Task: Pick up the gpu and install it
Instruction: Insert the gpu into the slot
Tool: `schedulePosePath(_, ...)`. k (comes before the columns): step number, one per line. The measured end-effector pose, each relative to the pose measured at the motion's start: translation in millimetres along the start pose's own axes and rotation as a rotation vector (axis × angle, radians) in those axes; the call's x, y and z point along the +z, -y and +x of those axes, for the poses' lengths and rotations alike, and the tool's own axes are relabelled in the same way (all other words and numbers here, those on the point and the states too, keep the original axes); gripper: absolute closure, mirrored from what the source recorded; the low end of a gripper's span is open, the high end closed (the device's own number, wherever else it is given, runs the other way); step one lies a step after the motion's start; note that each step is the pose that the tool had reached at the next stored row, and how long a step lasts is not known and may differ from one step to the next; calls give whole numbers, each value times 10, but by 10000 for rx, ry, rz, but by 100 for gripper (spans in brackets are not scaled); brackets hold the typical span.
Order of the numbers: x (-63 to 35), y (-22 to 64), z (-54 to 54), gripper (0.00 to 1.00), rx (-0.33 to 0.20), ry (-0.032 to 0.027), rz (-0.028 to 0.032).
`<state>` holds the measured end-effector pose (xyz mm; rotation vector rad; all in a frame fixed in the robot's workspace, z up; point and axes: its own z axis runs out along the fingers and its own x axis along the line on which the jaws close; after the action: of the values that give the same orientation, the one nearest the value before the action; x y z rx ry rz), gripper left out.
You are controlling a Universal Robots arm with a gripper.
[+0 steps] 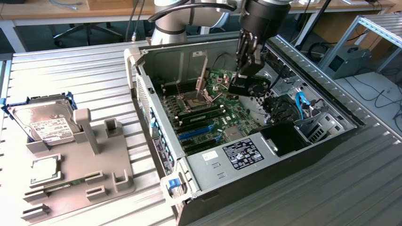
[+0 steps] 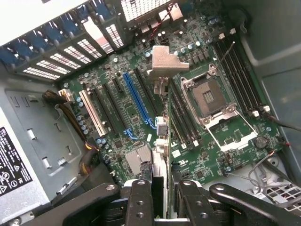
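My gripper (image 1: 249, 70) hangs inside the open computer case (image 1: 141, 89), shut on the gpu (image 1: 251, 87). The card is upright, its dark round fan facing the exterior camera, its green board and long silver bracket (image 1: 203, 77) reaching toward the case's rear wall. In the wrist view the gpu (image 2: 161, 141) is seen edge-on between my two black fingers (image 2: 140, 202), its bent bracket tab (image 2: 164, 63) at the far end. It hovers above the motherboard (image 2: 216, 150), over the black slots between the blue slot (image 2: 138, 101) and the CPU socket (image 2: 210, 99).
A silver hard drive (image 1: 44, 120) with a white label stands on a grey fixture (image 1: 82, 174) at the exterior view's left; a narrow memory stick (image 1: 60, 184) lies in it. The power supply (image 1: 242, 153), cable bundles (image 1: 279, 110) and rear slot covers (image 2: 70, 52) crowd the case.
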<state>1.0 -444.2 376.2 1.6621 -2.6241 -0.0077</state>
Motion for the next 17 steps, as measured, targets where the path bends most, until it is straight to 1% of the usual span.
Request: schedulePosePath(17,18,17,-8,74,-870,-21,24)
